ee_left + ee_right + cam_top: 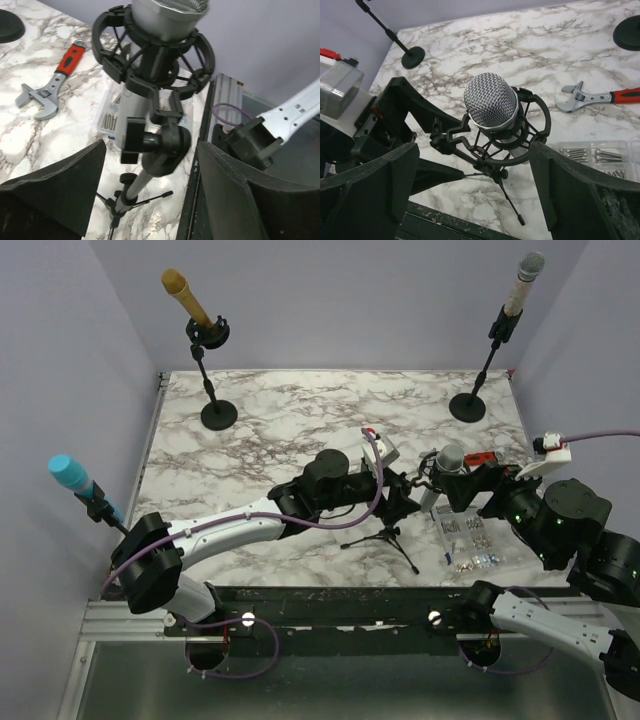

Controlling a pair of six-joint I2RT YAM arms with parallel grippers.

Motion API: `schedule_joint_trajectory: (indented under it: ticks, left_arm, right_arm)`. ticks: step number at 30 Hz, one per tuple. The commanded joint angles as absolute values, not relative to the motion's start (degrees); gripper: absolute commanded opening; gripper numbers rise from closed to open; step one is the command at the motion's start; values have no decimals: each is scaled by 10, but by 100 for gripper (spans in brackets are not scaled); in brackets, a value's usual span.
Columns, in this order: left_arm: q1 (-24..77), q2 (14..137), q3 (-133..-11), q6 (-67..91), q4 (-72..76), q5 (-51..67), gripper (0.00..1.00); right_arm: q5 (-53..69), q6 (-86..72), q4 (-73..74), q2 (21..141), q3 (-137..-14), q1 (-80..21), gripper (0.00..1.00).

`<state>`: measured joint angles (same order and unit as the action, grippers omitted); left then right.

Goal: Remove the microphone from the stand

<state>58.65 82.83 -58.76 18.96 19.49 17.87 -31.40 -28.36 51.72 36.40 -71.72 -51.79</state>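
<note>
Left gripper (151,150) jaws open around the stand (129,192) joint; right gripper (472,147) jaws open flanking the microphone (490,100).

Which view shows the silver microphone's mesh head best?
Right wrist: the microphone shows its whole mesh head, sharp, in the shock mount. Left wrist crops its head at the top edge; top external shows it small.

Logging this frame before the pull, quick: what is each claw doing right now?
Left claw: open, straddling the stand below the cradle, not gripping it.
Right claw: open, either side of the microphone, holding nothing.
</note>
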Motion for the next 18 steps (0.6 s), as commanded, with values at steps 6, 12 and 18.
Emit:
schedule_joint_trajectory:
  ticks: [6, 12, 18]
  left_arm:
    - [596, 859, -616, 182, 221, 120, 56]
    - [604, 852, -608, 160, 217, 84, 35]
    - [606, 818, -580, 127, 212, 32, 0]
  right_arm:
    - [-401, -262, 439, 332, -672, -520, 100]
    - [-359, -221, 392, 295, -639, -520, 100]
    - [-350, -217, 411, 341, -640, -520, 100]
